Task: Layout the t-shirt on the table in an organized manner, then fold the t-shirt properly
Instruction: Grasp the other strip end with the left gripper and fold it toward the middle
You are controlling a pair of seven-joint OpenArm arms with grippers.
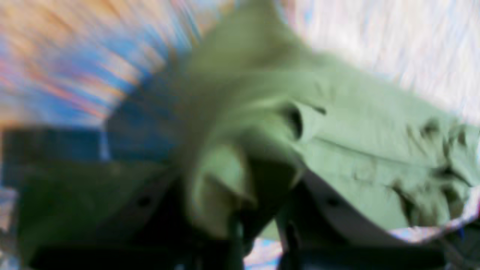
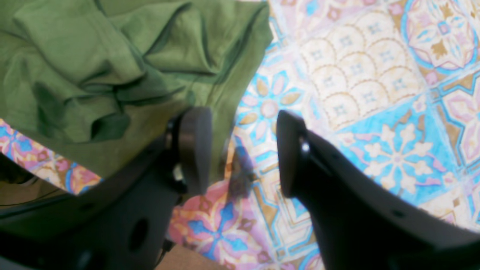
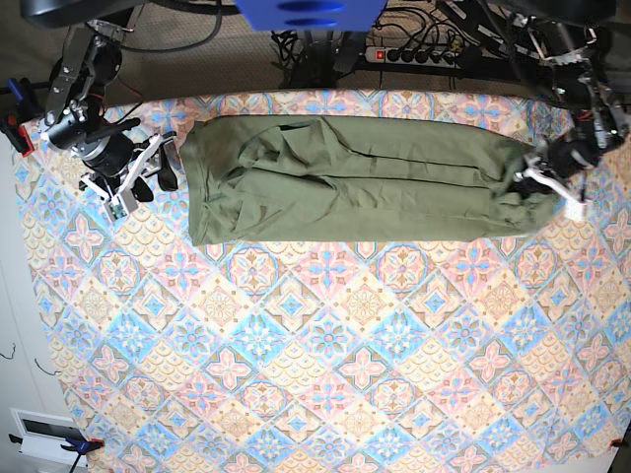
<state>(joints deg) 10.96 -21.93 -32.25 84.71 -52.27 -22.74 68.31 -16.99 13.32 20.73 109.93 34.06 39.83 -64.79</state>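
Pinching a bunched fold of the plain olive-green cotton t-shirt [image 1: 337, 142], the left gripper [image 1: 258, 225] has its dark jaws clamped together with cloth crumpled between them, though the left wrist view is badly blurred. In the base view this gripper [image 3: 540, 179] sits at the shirt's far end, on the right of that view. The right gripper [image 2: 242, 150] stands released, its two black fingers [image 2: 195, 150] well parted with only the patterned cloth between them; neither finger touches the shirt, and nothing is held. In the base view it [image 3: 148, 172] hovers just beside the opposite end of the olive garment [image 3: 355, 177]. The shirt lies stretched as a long wrinkled band across the far part of the wide table with its pink, blue and cream floral tile cloth [image 3: 315, 374].
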